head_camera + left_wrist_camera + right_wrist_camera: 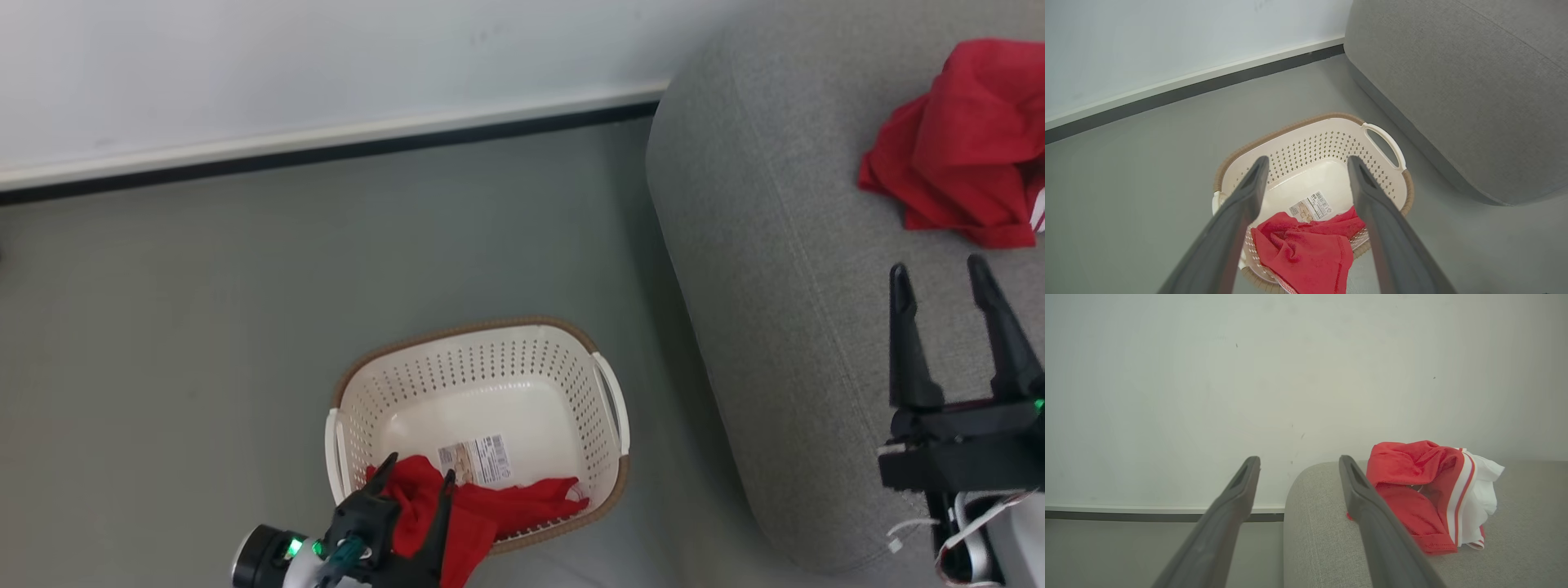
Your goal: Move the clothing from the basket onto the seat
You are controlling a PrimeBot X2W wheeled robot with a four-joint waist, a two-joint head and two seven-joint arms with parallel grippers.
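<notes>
The cream basket stands on the floor left of the grey seat. A red piece of clothing lies bunched at the basket's near side and hangs over the near rim. My left gripper hovers above that cloth, open and holding nothing. In the left wrist view the clothing shows below and between the spread fingers, with the basket beyond. My right gripper stands open over the seat, short of a second red garment. That garment shows white trim, just right of the right gripper.
A white wall with a dark skirting strip runs behind the grey floor. A paper label is stuck to the basket's bottom. The seat's rounded corner lies close to the basket's right handle.
</notes>
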